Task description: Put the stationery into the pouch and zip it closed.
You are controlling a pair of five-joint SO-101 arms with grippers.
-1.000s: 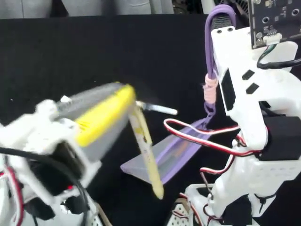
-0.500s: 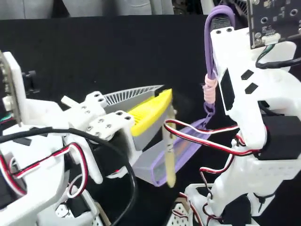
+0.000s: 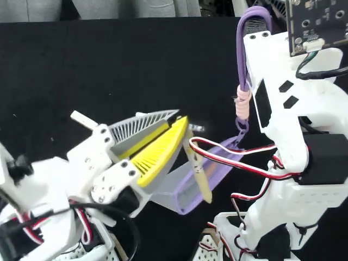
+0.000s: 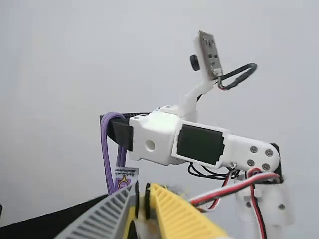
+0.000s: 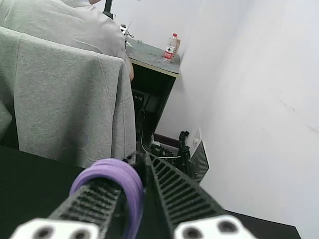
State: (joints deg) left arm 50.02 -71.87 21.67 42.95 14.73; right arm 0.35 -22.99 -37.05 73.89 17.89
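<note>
The left pincer (image 3: 182,123) sits nearly shut, its grey and yellow jaws pinching the top end of a pale pencil (image 3: 198,173). In the high view the pencil hangs slanted from the jaw tips, and its lower end lies just past the edge of the purple pouch (image 3: 215,171). The left wrist view does not show the pencil clearly. It shows the ribbed jaws close together, with the other arm and the purple strap (image 4: 105,149) beyond them.

The right pincer (image 5: 141,168) is clamped on that strap, as its own wrist view shows from close up. From above, the strap runs down from the raised right pincer to the pouch, which hangs tilted over the black surface (image 3: 109,65) between the two arms.
</note>
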